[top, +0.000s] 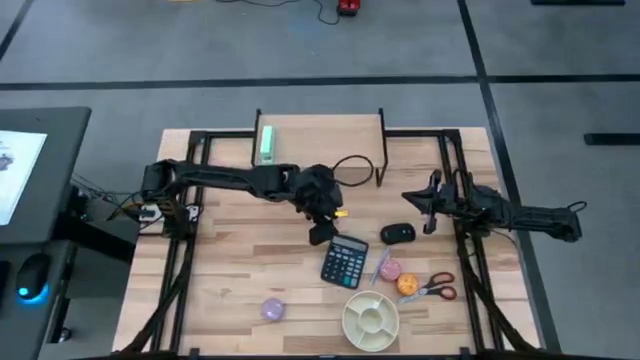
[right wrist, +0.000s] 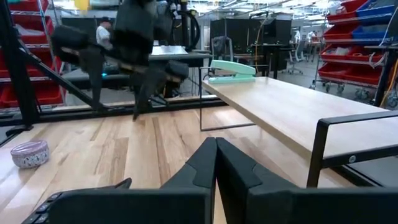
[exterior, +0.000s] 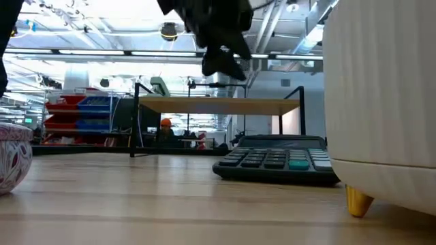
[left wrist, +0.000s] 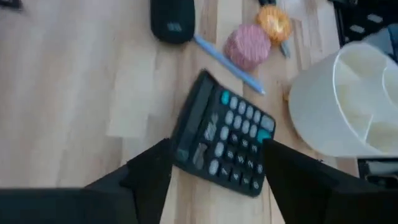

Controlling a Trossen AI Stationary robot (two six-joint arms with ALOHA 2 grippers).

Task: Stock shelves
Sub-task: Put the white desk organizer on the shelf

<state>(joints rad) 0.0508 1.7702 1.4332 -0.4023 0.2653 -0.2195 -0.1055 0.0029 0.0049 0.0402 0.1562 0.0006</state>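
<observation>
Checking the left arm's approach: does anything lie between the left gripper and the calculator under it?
No. In the left wrist view the left gripper hangs open over the calculator, with nothing between; the blue pen lies beyond it.

View from above: the left gripper [top: 321, 234] hung just beside the calculator [top: 345, 262], with the riser shelf [top: 320, 146] and its green stapler [top: 267, 142] beyond. The right gripper [top: 430, 210] waited near a black mouse [top: 398, 234].
</observation>
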